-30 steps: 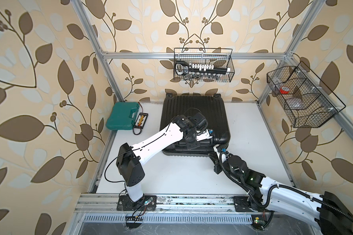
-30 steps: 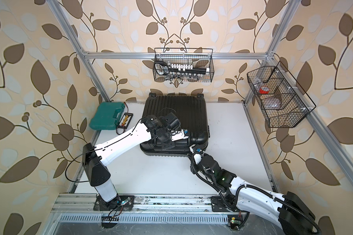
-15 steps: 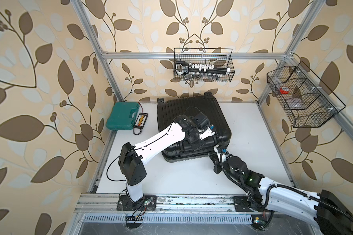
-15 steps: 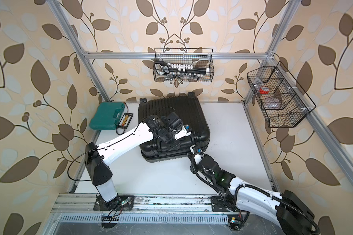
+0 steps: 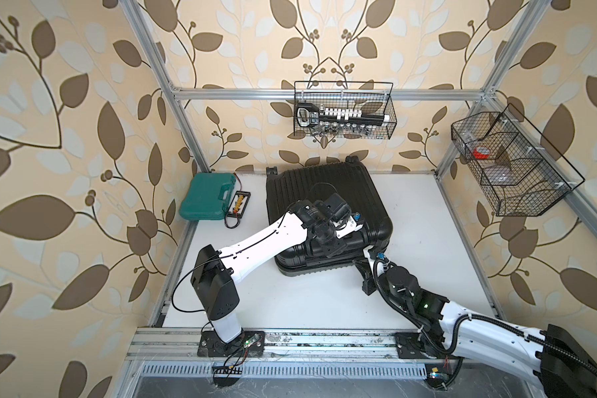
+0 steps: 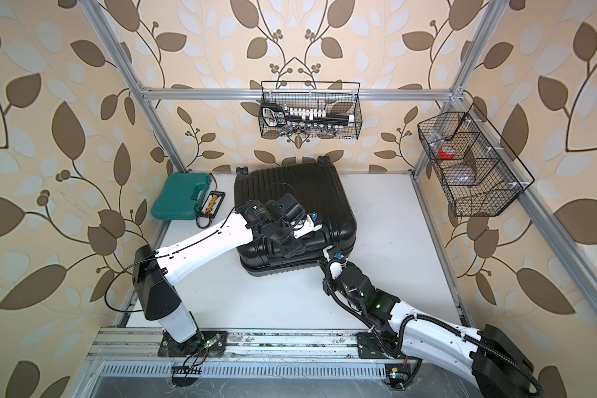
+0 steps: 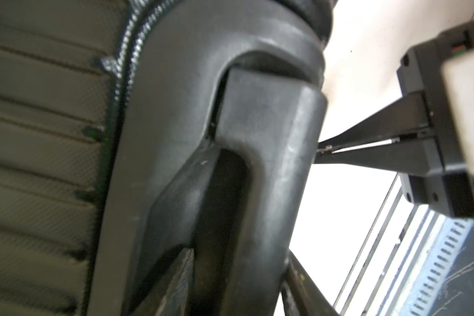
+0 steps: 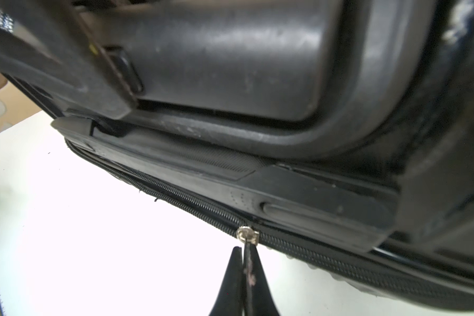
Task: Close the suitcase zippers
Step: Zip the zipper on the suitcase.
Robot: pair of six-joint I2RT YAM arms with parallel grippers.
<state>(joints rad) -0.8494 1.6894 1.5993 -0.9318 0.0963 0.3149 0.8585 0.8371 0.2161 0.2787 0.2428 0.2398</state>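
Silvery pull tab (image 8: 246,235) pinched in right gripper (image 8: 244,253) (jaws clenched); left gripper (image 5: 336,248) over suitcase (image 5: 311,186), grip unclear

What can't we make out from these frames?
- Left gripper: fingers cut off by the left wrist view's edge and blurred; gripping the handle or loose, cannot tell.
- Zipper past the near side, any other pull: hidden by the suitcase shell in both top views.
- Zipper pull: tab mostly hidden between the right gripper fingers, right wrist view.
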